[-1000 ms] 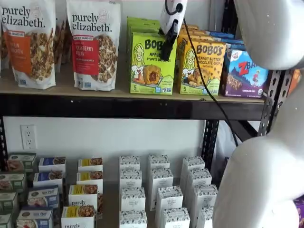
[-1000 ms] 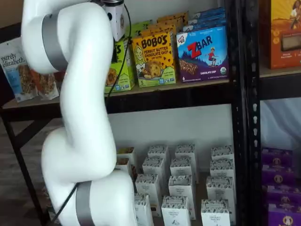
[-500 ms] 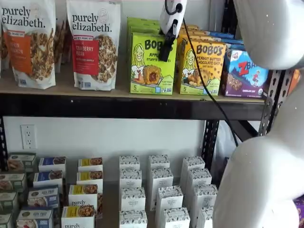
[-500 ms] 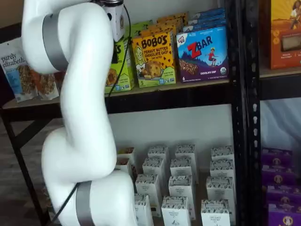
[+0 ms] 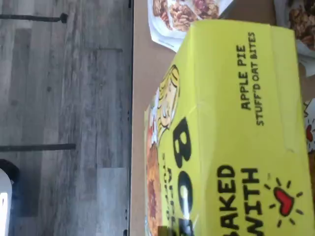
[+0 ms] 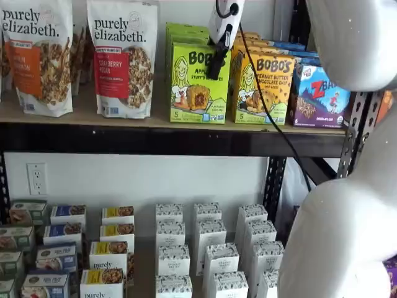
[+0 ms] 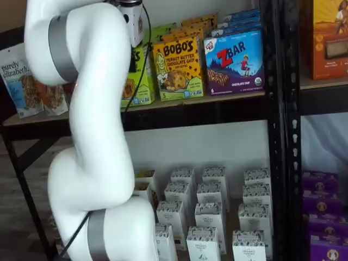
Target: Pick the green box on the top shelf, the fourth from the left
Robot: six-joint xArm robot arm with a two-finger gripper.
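Observation:
The green box (image 6: 193, 87), a lime Bobo's Apple Pie carton, stands upright at the front of the top shelf (image 6: 155, 139). Its top and front fill most of the right half of the wrist view (image 5: 231, 132). In a shelf view my gripper (image 6: 214, 67) hangs from above, with its white body over the box. Its black fingers show side-on against the box's upper right front, and no gap can be made out. In a shelf view the white arm hides most of the green box (image 7: 142, 76), and only the gripper's white body (image 7: 134, 24) shows.
A yellow-orange Bobo's peanut butter carton (image 6: 263, 90) stands close on the green box's right, then a blue ZBar box (image 6: 319, 96). Purely Elizabeth granola bags (image 6: 124, 59) stand on its left. More green cartons stand behind it. Several small boxes (image 6: 208, 248) fill the lower shelf.
Almost nothing has changed. The black fingers have shifted very slightly to the left in front of the green box, which stands where it was.

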